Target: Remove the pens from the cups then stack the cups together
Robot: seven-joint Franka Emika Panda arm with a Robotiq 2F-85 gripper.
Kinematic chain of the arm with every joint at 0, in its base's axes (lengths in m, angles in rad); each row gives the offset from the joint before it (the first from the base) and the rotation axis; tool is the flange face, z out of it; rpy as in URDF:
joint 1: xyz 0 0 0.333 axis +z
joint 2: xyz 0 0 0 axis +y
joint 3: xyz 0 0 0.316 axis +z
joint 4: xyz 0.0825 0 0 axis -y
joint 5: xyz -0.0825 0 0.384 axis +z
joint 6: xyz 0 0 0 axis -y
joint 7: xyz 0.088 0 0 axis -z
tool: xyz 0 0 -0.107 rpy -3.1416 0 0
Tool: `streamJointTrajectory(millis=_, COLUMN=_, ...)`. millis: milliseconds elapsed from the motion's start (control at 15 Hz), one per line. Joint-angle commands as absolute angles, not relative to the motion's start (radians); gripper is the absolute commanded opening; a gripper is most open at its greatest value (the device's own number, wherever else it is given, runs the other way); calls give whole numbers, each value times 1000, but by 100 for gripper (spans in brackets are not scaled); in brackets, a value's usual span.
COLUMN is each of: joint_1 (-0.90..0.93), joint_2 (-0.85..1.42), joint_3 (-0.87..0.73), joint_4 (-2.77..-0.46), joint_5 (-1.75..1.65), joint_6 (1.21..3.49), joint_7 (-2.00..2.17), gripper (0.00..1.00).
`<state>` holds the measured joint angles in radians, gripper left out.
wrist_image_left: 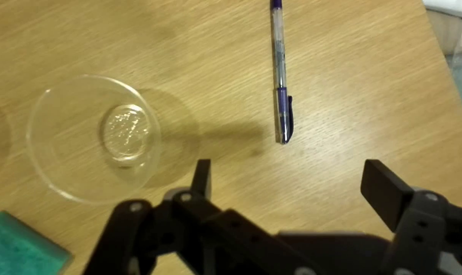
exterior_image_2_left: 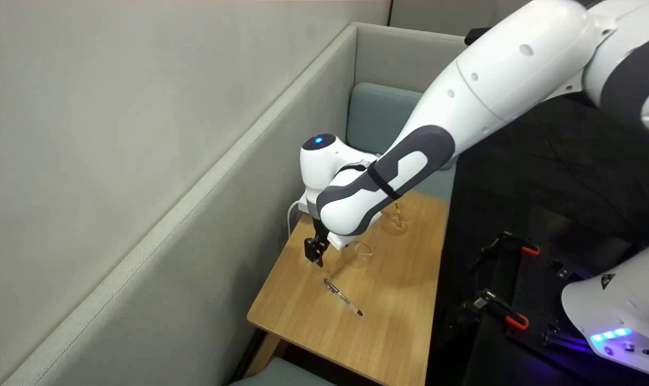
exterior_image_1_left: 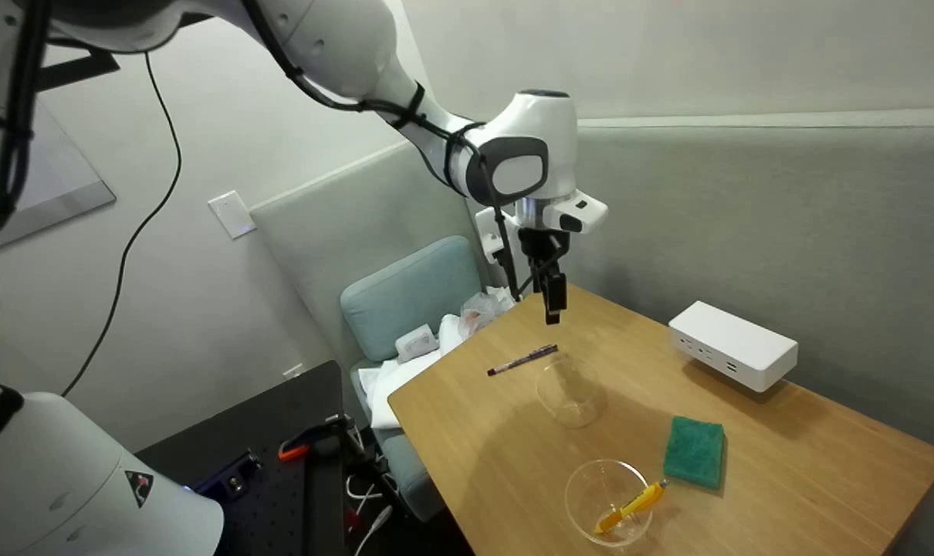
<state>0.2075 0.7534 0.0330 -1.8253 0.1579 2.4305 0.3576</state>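
Observation:
The dark pen point(exterior_image_1_left: 522, 360) lies flat on the table, outside the cups, in both exterior views point(exterior_image_2_left: 344, 298) and the wrist view point(wrist_image_left: 280, 68). One clear cup point(exterior_image_1_left: 571, 398) stands upright beside it with nothing visible inside; it also shows in the wrist view point(wrist_image_left: 126, 131). The second clear cup point(exterior_image_1_left: 587, 494) stands nearer that camera. The yellow-orange pen point(exterior_image_1_left: 631, 508) leans in it, its top past the rim. My gripper point(exterior_image_1_left: 553, 309) is above the table near the dark pen's clip end. In the wrist view the fingers point(wrist_image_left: 287, 168) are wide apart with nothing between them.
A green square pad point(exterior_image_1_left: 695, 452) lies near the cups and shows in the wrist view point(wrist_image_left: 21, 246). A white box point(exterior_image_1_left: 733, 345) with sockets stands at the table's wall side. The wooden table's edge point(exterior_image_1_left: 428, 459) drops to a bench with cushions point(exterior_image_1_left: 417, 297) and white bags.

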Motion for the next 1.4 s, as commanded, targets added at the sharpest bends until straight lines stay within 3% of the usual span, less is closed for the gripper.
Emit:
streamJointTrajectory(millis=0, joint_1=229, joint_2=523, joint_3=-23, joint_4=-2066, joint_5=145, joint_6=2517, joint_7=456, gripper=100)
streamJointTrajectory(millis=667, joint_1=202, joint_2=240, joint_3=-233, joint_4=-2420, joint_5=-70, joint_6=2774, joint_7=705, gripper=100)
streamJointTrajectory(millis=1000, joint_1=194, joint_2=311, joint_3=-391, joint_4=-2447, joint_5=-267, joint_6=2953, joint_7=777, gripper=100)
streamJointTrajectory(millis=1333, joint_1=182, joint_2=320, joint_3=-389, joint_4=-2436, joint_5=-226, joint_6=2926, joint_7=726, gripper=100)
